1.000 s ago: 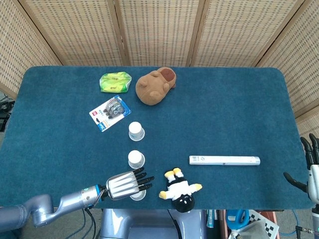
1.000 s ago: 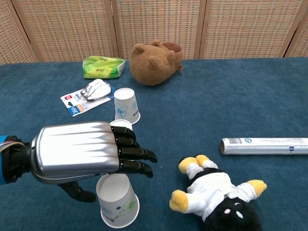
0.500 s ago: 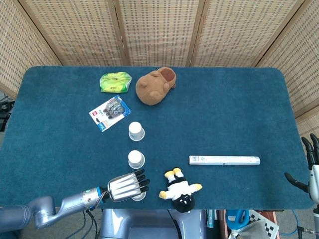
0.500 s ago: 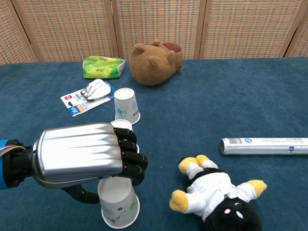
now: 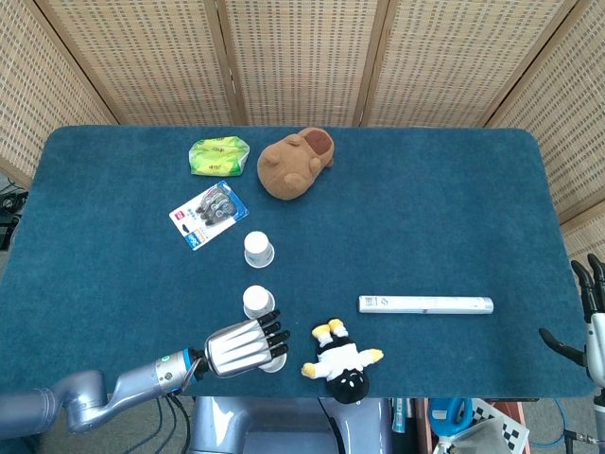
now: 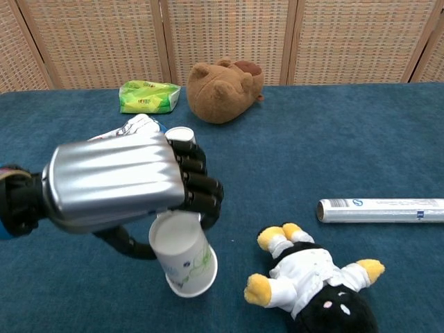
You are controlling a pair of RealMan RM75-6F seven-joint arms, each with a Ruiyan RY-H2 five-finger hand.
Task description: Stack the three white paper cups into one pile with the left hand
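Two of the three white paper cups stand upside down in a row on the blue table (image 5: 454, 208). My left hand (image 6: 118, 184) (image 5: 244, 345) grips the nearest cup (image 6: 182, 253) (image 5: 275, 363) from the left, with the fingers curled round its narrow end, and the cup hangs tilted. The middle cup (image 5: 257, 301) stands just beyond the fingers; the hand hides it in the chest view. The far cup (image 5: 258, 248) (image 6: 180, 134) stands further back. My right hand (image 5: 591, 317) hangs off the table's right edge with fingers apart, holding nothing.
A black, white and yellow plush toy (image 5: 342, 362) (image 6: 312, 277) lies right of the held cup. A white tube (image 5: 425, 305) (image 6: 381, 209) lies further right. At the back are a brown plush (image 5: 295, 163), a green packet (image 5: 219, 156) and a blister pack (image 5: 208, 214).
The left hand's fingers closed round the nearest cup, then raised and tilted it toward the middle cup. The right hand stayed put.
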